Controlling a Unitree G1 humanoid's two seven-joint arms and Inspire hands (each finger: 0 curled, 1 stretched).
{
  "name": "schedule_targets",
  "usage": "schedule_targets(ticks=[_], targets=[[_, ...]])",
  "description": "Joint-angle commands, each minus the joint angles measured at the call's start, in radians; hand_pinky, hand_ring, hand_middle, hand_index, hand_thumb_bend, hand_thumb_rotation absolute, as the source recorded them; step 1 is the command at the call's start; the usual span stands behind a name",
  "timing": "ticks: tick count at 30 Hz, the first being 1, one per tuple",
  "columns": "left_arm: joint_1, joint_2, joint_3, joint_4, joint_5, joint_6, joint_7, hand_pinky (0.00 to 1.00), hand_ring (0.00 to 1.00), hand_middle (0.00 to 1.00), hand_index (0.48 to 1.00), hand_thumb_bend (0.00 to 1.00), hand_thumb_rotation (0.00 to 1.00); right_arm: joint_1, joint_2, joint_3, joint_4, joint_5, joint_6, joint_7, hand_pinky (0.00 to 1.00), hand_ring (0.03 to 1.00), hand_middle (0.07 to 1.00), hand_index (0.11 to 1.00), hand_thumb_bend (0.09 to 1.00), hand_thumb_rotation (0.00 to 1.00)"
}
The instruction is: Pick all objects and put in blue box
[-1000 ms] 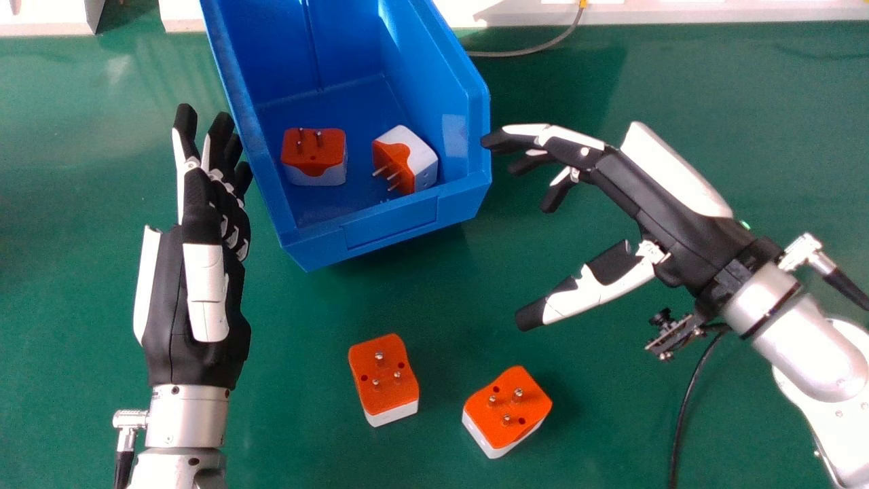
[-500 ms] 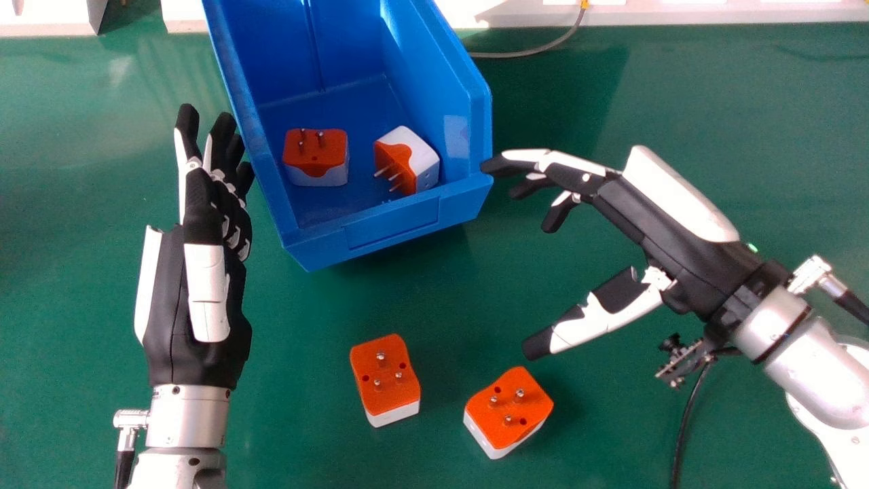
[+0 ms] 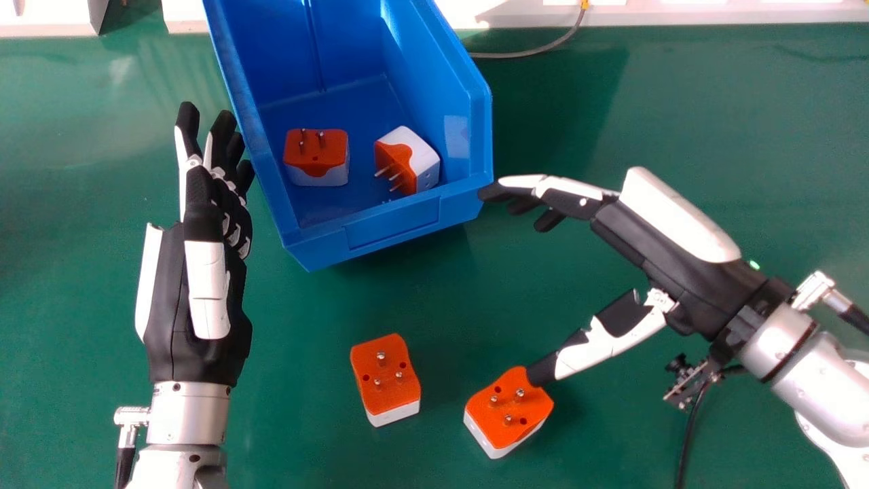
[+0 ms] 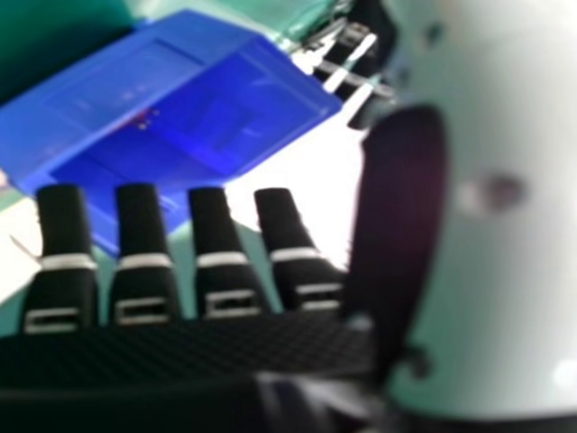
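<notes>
An orange-and-white plug adapter [image 3: 499, 424] is sitting on the green table [image 3: 292, 435] in the head view, its orange face and metal pins pointing up. The tip of the right hand's thumb [image 3: 601, 346] is overlapping its far corner there; whether the two are touching, I can't tell. The right hand [image 3: 669, 238] itself is standing open over the table, its fingers stretching toward the blue box and its thumb spreading well away from them. The fingertips are showing right at the box's near right corner, and again I can't tell whether they are touching it. To the left of that adapter, a second adapter [image 3: 385, 380] is resting near it but apart, also with its pins up.

Beyond the pair, the blue box [image 3: 390, 227] is sitting at an angle, with two more adapters lying inside on its floor. The left one [image 3: 316, 159] is showing its pins upward, while the right one [image 3: 407, 159] is lying tipped, its pins pointing toward the left one's side. Left of the box, the left hand [image 3: 193, 299] is holding its fingers out straight and open, close beside the box wall. Farther back, a thin cable [image 3: 529, 54] is curving along the table's far edge.
</notes>
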Motion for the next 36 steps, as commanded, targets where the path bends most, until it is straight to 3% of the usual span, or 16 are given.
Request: schedule_targets(ticks=[1, 11, 36], targets=[[-0.013, 0.002, -0.005, -0.013, 0.007, -0.01, -0.003, 1.0, 1.0, 1.0, 1.0, 0.87, 1.0, 0.011, -0.008, 0.005, -0.025, 0.015, -0.025, 0.007, 0.69, 0.788, 0.828, 0.815, 0.981, 0.21], [-0.014, 0.002, -0.007, -0.016, 0.01, -0.008, 0.002, 1.0, 1.0, 1.0, 1.0, 0.87, 1.0, 0.054, -0.004, 0.044, -0.045, 0.007, -0.021, 0.032, 0.67, 0.779, 0.821, 0.814, 0.976, 0.21], [-0.01, 0.0, -0.007, -0.02, -0.001, -0.005, -0.002, 1.0, 1.0, 1.0, 1.0, 0.87, 1.0, 0.107, -0.013, 0.069, -0.12, -0.026, -0.015, 0.066, 0.6, 0.738, 0.818, 0.808, 0.975, 0.21]])
